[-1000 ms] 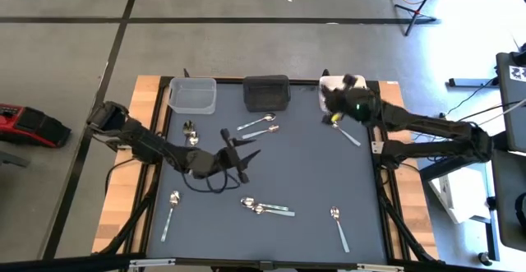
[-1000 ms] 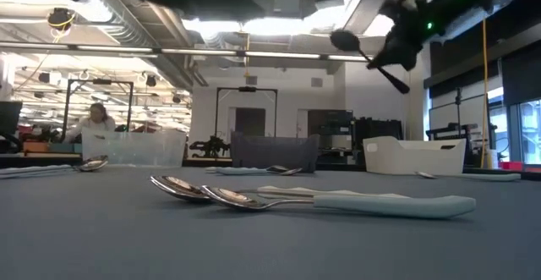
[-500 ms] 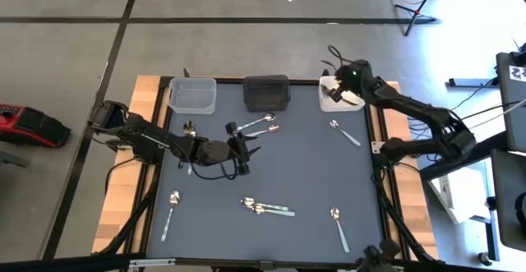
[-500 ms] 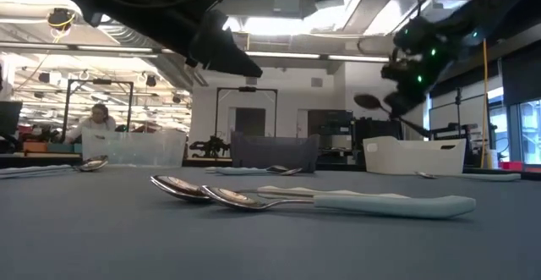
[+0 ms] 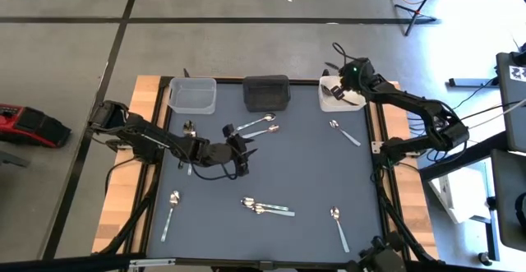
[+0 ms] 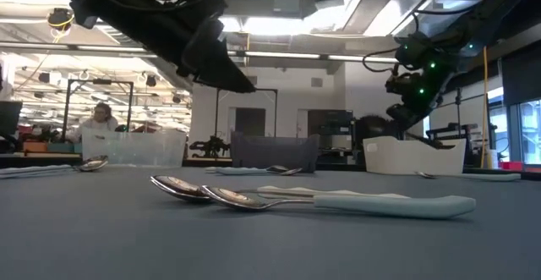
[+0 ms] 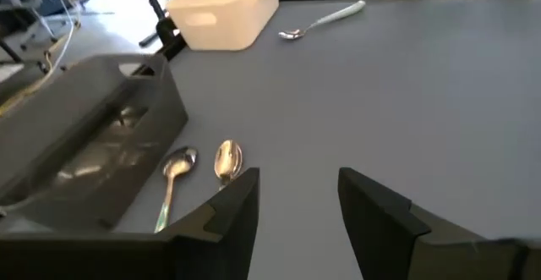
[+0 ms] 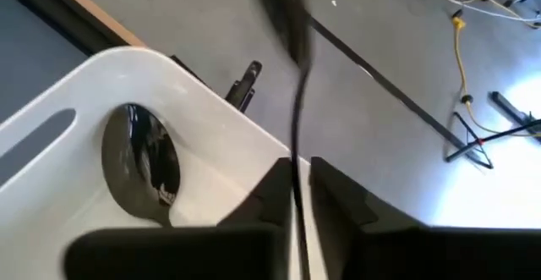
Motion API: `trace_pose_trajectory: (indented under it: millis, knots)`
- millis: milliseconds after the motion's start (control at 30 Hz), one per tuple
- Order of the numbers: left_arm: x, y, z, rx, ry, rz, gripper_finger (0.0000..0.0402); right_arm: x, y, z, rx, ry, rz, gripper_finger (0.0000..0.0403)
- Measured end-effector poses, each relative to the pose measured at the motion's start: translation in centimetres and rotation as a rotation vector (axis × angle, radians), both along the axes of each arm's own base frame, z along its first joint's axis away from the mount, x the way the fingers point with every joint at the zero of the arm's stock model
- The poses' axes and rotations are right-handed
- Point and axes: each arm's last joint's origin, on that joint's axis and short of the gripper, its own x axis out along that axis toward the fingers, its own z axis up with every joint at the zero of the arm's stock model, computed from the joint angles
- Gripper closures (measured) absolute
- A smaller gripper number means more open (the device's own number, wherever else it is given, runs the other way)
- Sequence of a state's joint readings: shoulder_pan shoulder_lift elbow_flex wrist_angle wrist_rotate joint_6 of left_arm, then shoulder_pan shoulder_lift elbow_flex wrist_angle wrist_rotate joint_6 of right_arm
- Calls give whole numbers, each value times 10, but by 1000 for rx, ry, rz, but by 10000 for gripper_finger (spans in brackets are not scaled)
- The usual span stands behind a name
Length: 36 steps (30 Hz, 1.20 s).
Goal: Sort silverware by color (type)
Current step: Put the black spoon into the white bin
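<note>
**Right arm reaches the white bin with a spoon; left arm lowers over mid-mat**

Since a second ago, the right gripper (image 5: 343, 89) has swung from the mat's right edge to above the white bin (image 5: 327, 102), and the left gripper (image 5: 239, 146) has sunk lower over the middle of the mat.

Going left to right in the overhead view: the clear bin (image 5: 193, 95) sits at the mat's top left corner. Just below it lie two spoons near the clear bin (image 5: 190, 131), and lower down, near the left edge, a lone left spoon (image 5: 171, 209). The left arm stretches from the table's left side to mid-mat. Its claw hangs above the mat with the fingers (image 7: 230, 208) apart and nothing between them. Just ahead of it, beside the black bin, lie a silver spoon (image 7: 173, 178) and a golden-bowled spoon (image 7: 227, 158), close together. Below the claw, near the mat's centre, a pair of spoons (image 5: 267, 208) lie touching; the table-level camera shows their bowls side by side.

Further right, a lower right spoon (image 5: 339, 223) rests near the bottom of the mat, and an upper right spoon (image 5: 344, 132) lies just below the white bin. The right claw hovers over that bin with its fingers narrowed on the thin handle of a dark spoon (image 8: 144, 166), whose wide end sticks out past the bin's back edge.
</note>
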State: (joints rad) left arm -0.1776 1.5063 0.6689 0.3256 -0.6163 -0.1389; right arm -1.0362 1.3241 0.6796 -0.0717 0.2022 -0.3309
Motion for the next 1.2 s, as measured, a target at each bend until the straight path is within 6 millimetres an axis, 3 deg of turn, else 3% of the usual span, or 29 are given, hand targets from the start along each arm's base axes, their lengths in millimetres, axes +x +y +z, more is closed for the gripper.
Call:
trace_pose_trajectory:
  millis: [200,333,500,633,767,967,1200]
  knots:
    - [-6,1,-3,-78,32,47,245,0,2,2,6,-7,10,265]
    - [-23,4,5,-178,90,139,245,-1,6,12,-17,-68,43,236]
    - [-54,11,19,-276,197,305,245,11,22,32,-56,-200,177,229]
    - [-79,26,16,-405,279,534,245,30,44,45,-79,-274,334,228]
    - [-99,39,8,-554,475,696,245,57,69,51,-81,-343,481,228]
    - [-112,50,4,-594,627,816,245,93,107,53,-123,-430,703,228]
    - [-126,60,-10,-670,744,900,246,115,138,44,-107,-449,843,228]
